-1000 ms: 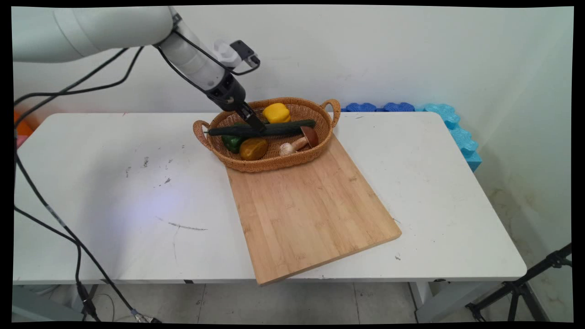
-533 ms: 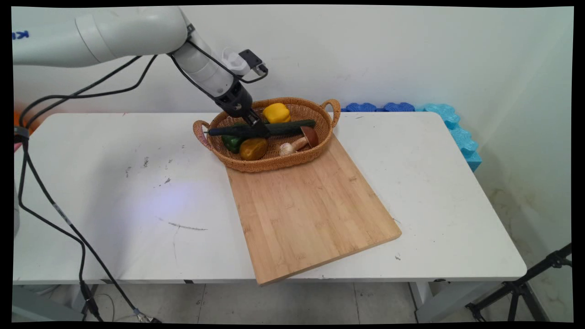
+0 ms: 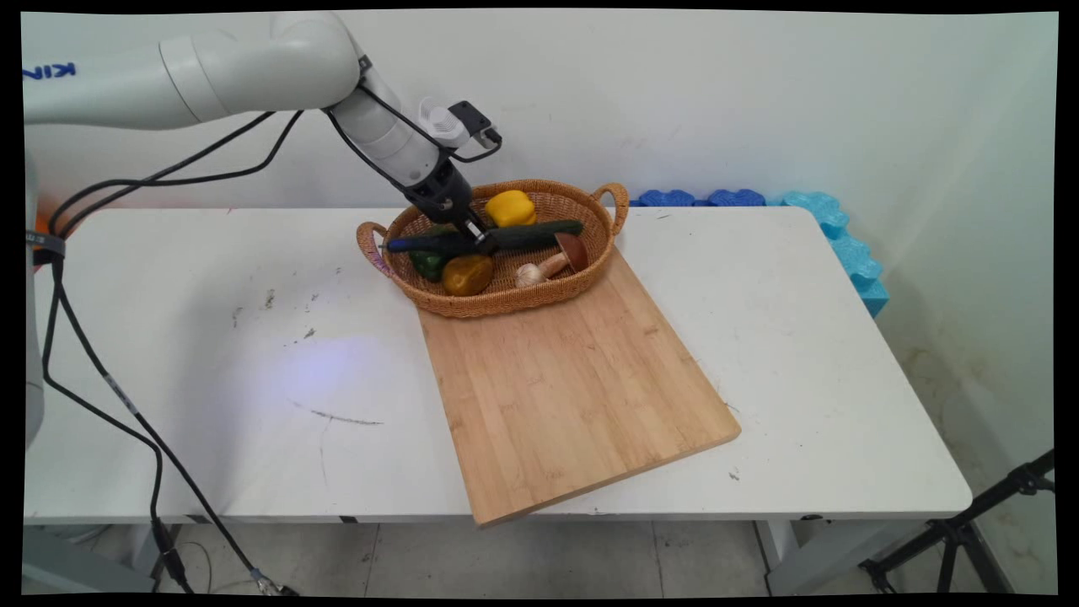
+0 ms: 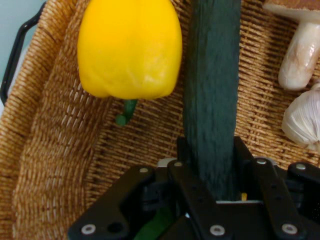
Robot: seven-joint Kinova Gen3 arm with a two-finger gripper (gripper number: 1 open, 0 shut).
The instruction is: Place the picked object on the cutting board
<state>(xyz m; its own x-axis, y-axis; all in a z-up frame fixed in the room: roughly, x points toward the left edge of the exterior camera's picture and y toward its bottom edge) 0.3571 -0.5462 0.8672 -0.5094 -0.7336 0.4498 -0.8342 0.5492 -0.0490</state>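
partly hidden cucumber between the pinching jaws, green pepper mostly beneath it

light: bright, even, soft | shadows: faint grey under the arm on the white table, left of frame | glare: mild sheen on yellow pepper | focus: hand view slightly soft; main view sharp

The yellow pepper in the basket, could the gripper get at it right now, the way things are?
Probably not at once. The gripper is shut on the cucumber, so its fingers are taken up. The yellow pepper itself lies uncovered right beside the cucumber in the basket, with nothing over it.
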